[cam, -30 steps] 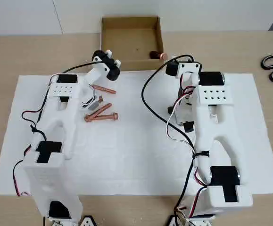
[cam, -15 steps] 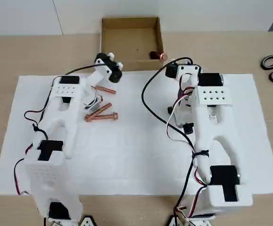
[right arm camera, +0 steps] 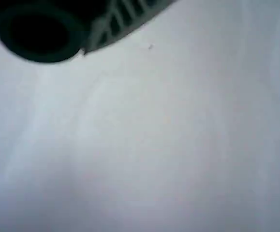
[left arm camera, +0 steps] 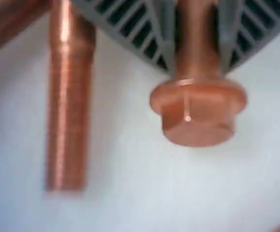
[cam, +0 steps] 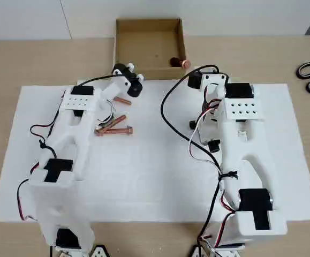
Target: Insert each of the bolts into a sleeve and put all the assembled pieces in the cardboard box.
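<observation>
Shifted toward three o'clock, your left claw (left arm camera: 198, 53) clamps a bolt (left arm camera: 198, 113) lengthwise; right arm (cam: 239, 110), grip untellable, sits at three o'clock.

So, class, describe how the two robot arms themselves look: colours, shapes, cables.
Both the left arm and right arm are chunky white plastic with black motors, perforated plates and loose red, white and black cables. The jaws are grey and ribbed.

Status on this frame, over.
Left gripper shut on bolt. Right gripper at black sleeve, grip unclear. Second bolt alongside; one piece in cardboard box.
</observation>
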Controlling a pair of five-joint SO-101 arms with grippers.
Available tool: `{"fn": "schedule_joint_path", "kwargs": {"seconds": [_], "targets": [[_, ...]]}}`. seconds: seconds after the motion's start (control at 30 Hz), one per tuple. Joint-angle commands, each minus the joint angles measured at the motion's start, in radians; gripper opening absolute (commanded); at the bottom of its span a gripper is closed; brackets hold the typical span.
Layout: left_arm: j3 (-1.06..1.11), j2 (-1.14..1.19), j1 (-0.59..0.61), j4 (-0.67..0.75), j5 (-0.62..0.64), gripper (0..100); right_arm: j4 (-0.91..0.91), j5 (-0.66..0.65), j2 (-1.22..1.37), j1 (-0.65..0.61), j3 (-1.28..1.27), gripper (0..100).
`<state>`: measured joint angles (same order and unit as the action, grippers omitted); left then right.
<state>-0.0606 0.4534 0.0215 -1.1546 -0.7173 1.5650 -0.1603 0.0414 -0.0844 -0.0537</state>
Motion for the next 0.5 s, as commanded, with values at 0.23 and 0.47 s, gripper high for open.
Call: {"fn": "schedule_joint_path", "kwargs": {"seconds": [0.23,0.47], "targets": [[-0.012,-0.305,0.017,-0.129,0.012,1,-0.013,-0.009,-0.061,0.004,0.005,0.5],[-0.013,-0.534,0.017,-0.164,0.224,1,-0.001,-0.008,-0.064,-0.041,0.049,0.5]]}}
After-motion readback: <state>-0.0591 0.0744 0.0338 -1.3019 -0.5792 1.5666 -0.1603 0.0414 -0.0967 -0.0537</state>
